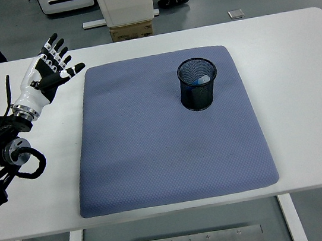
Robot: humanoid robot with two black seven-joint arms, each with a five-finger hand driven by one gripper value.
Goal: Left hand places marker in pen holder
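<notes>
Blue-capped marker already sits inside the mesh holder on the mat, so the task looks done; left hand hangs empty, fingers spread wide, well apart.

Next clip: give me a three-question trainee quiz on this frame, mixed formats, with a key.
1. True or false: the left hand is gripping a marker.
2. Where does the pen holder stand? A) on the bare table B) on the blue mat, toward its far right C) at the mat's near left corner
3. Fill in: something pale blue shows inside the ______.

Key
1. False: its fingers are spread and hold nothing, over the table's left side, clear of the mat.
2. B
3. pen holder; it may be the marker's end, though it is too small to be sure.
</notes>
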